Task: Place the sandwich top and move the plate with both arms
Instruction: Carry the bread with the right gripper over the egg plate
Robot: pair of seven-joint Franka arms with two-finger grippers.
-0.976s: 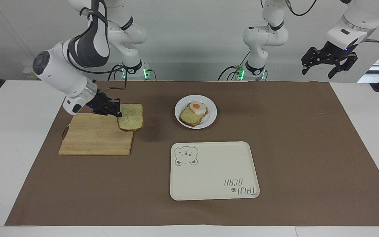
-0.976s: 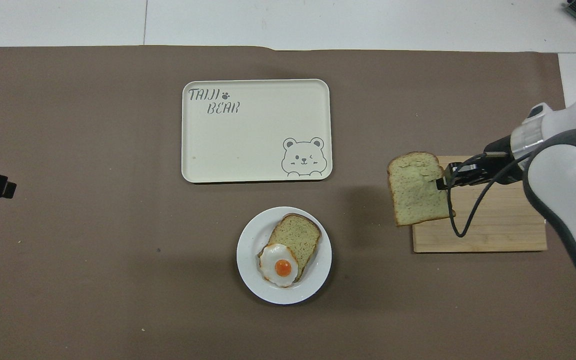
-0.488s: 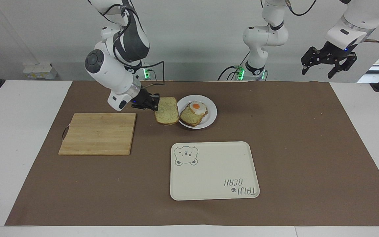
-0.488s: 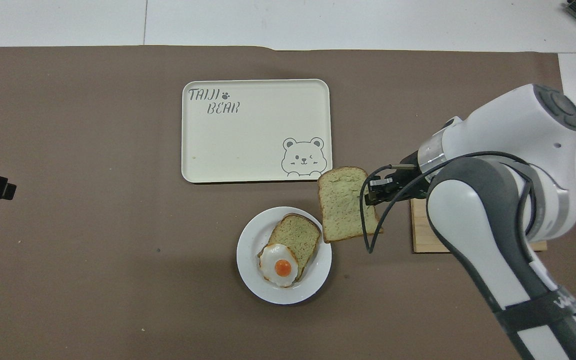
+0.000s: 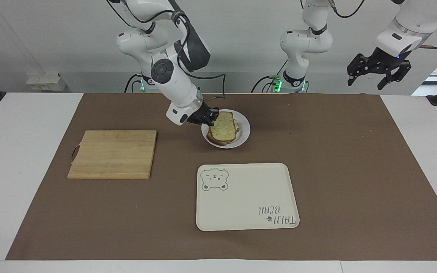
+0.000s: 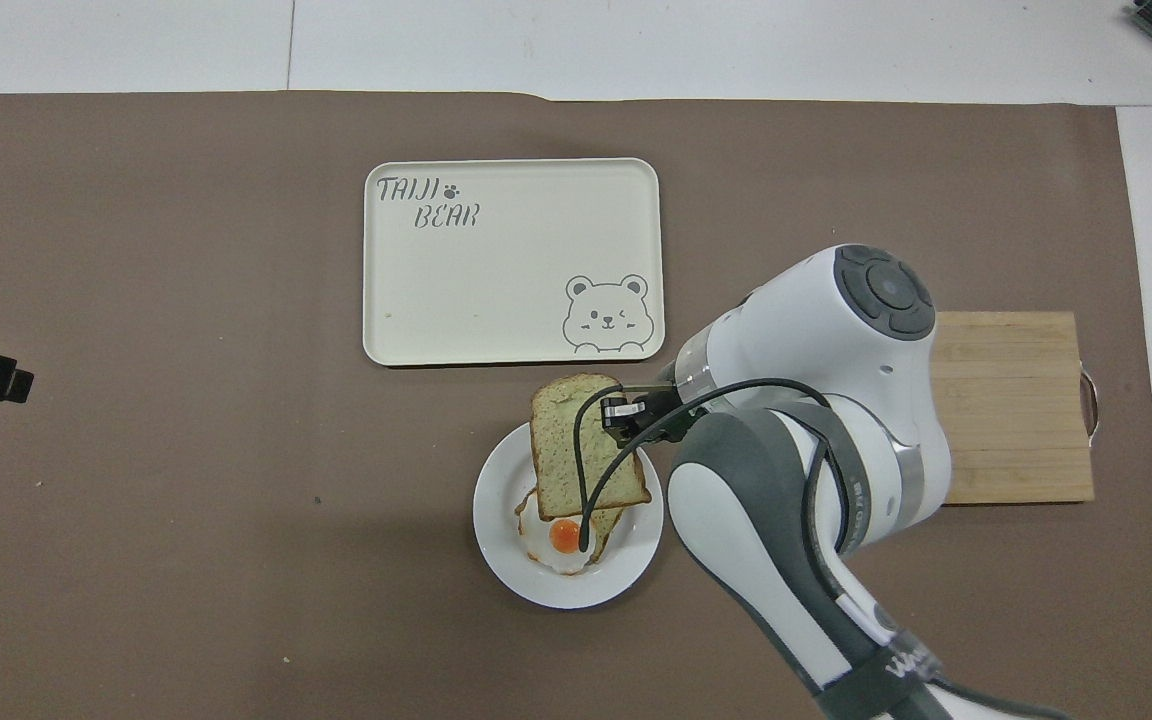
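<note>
1. Right now the right gripper (image 5: pixel 210 116) is clamped on one edge of the sandwich top (image 5: pixel 224 123), which hangs over the plate (image 5: pixel 243 133), above the egg-topped slice (image 5: pixel 218 139).
2. From above, the held slice covers most of the lower slice but sits skewed; the fried egg (image 6: pixel 558 540) pokes out at the side nearer the robots. To my eye it should shift that way and square up before going down.
3. I cannot tell whether the bread is touching the egg yet. I would lower it slowly and flat, so it does not land on a corner and flip.
4. The fingers should let go only once the slice rests on the stack, then pull away sideways toward the cutting board (image 5: pixel 113 154), without dragging the bread off.
5. The plate sits nearer to the robots than the bear tray (image 5: pixel 246 196), well apart from the board.
6. The left gripper (image 5: pixel 378 72) waits, raised over the left arm's end of the table, fingers spread and empty; its turn comes with the plate move.
</note>
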